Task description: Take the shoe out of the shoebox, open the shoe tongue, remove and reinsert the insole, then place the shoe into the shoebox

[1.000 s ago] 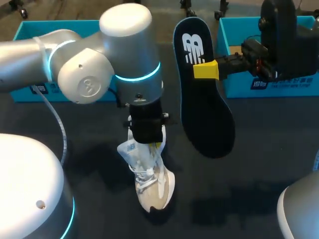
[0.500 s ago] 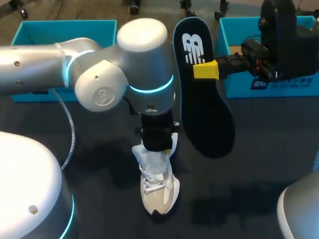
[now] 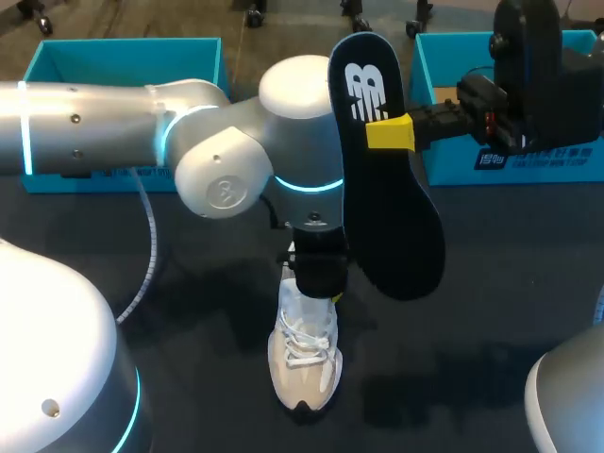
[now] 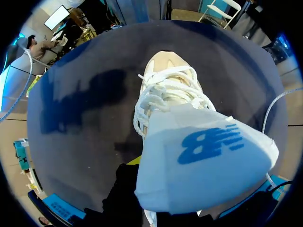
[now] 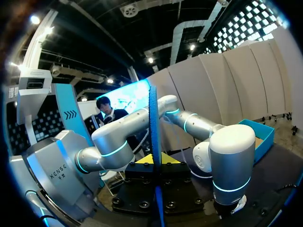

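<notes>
A cream sneaker (image 3: 304,357) with white laces stands on the dark table, toe toward the front edge. My left gripper (image 3: 318,286) sits right over its opening, shut on the pale tongue (image 4: 203,158), which is pulled up and fills the space ahead of the fingers in the left wrist view; the laces and toe (image 4: 170,78) show beyond it. The dark insole (image 3: 392,203) hangs in the air to the right of the left wrist, above the table. My right gripper (image 3: 389,132) is shut on it near the heel end. In the right wrist view the insole (image 5: 154,137) shows edge-on between the yellow tips.
A teal box (image 3: 57,58) stands at the back left and another teal box (image 3: 425,90) at the back right, behind the right gripper. The left arm's big elbow joint (image 3: 236,175) spans the middle of the table.
My left arm has swung to the right, taking the sneaker by its tongue with it, and the shoe now points straighter toward the front. The right arm and the insole have stayed put.
</notes>
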### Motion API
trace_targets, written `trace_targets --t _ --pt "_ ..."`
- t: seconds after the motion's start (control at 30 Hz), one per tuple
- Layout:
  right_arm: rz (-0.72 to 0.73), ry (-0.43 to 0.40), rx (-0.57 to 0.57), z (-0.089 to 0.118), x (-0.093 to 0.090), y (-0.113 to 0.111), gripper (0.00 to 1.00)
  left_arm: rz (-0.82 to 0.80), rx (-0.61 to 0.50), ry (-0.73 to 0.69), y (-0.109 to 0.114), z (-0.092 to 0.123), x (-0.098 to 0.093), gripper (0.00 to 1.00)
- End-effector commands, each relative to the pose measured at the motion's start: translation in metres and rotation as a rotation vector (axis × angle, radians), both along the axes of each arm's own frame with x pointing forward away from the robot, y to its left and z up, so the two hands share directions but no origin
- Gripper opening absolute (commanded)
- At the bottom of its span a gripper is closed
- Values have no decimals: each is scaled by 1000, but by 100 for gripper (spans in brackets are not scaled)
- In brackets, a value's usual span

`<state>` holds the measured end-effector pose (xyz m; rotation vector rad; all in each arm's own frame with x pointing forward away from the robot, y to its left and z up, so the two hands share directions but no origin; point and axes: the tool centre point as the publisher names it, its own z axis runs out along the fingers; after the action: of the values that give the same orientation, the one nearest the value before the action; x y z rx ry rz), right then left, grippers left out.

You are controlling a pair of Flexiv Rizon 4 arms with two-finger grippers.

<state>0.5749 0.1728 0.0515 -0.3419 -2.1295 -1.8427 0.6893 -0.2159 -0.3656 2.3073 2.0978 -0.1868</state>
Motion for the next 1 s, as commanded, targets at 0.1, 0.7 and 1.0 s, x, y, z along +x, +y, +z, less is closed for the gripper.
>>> trace_targets --t 0.1,0.7,1.0 --pt "4 1 -2 0 3 4 0 34 8 0 -10 -8 6 0" --pt "4 1 -2 0 3 4 0 65 -65 -2 -3 14 18 100" --pt "4 1 -2 0 3 4 0 97 -276 43 16 70 28 100"
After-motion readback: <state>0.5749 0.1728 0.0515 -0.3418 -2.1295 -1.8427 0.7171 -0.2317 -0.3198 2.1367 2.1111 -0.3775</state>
